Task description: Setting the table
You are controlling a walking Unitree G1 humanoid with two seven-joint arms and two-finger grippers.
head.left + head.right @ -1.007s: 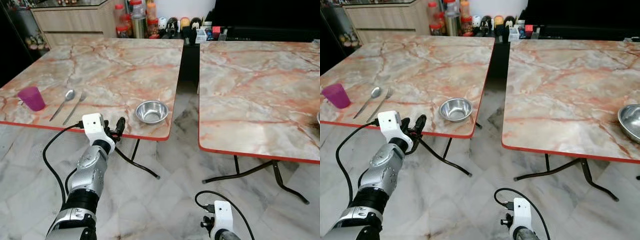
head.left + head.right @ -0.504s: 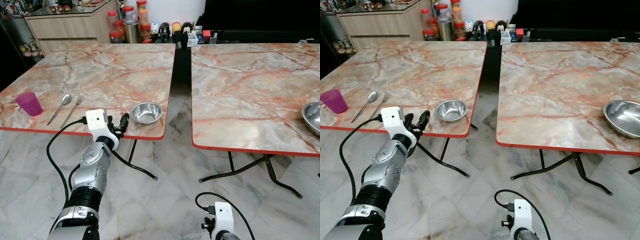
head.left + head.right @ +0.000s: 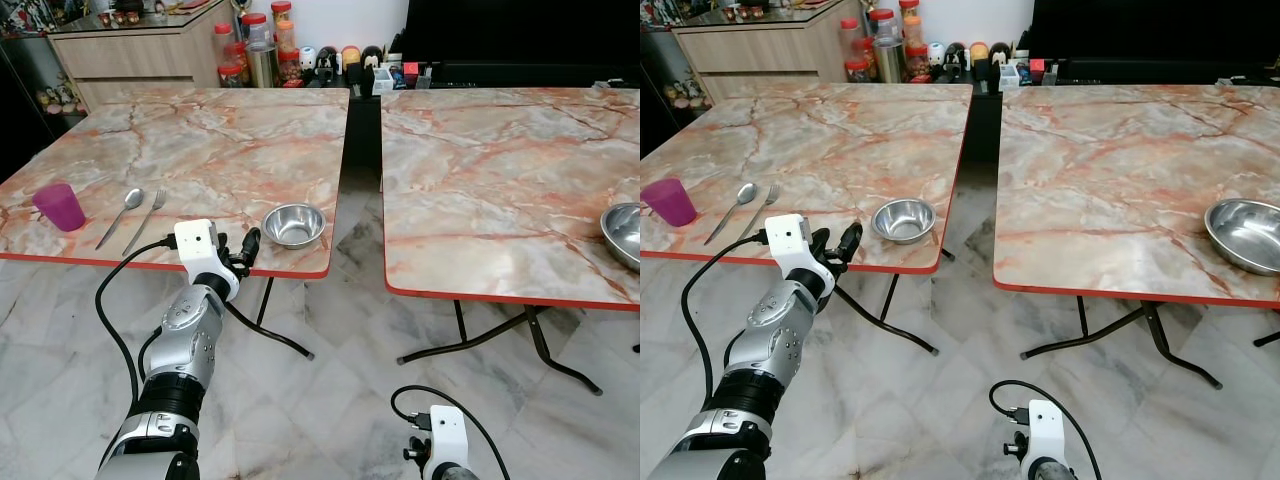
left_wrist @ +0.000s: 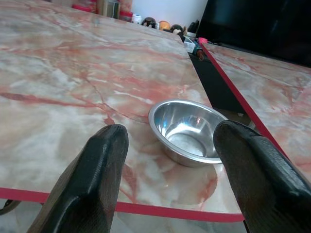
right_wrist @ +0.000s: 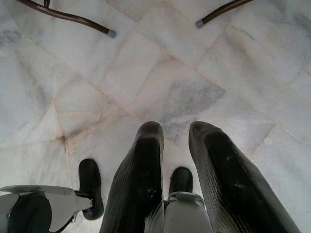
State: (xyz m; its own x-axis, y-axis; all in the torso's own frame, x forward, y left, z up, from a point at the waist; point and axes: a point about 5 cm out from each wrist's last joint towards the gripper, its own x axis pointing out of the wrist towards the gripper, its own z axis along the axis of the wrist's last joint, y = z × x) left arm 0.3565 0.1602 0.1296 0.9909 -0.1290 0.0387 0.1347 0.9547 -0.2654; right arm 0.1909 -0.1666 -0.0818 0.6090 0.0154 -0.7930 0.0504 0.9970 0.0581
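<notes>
A small steel bowl sits near the front edge of the left marble table. My left gripper hovers at that edge, just left of the bowl and short of it. In the left wrist view it is open, with the bowl lying beyond the gap between the fingers. A spoon and a fork lie side by side further left, and a purple cup stands beside them. A larger steel bowl rests on the right table. My right gripper hangs low over the floor, shut and holding nothing.
A narrow dark gap separates the two tables. Black metal table legs stand on the marble floor below. Jars and bottles line the back, next to a wooden cabinet. A black cable loops from my left wrist.
The camera has swung right, bringing the larger bowl on the right table into view. My left gripper has stayed at the table edge beside the small bowl.
</notes>
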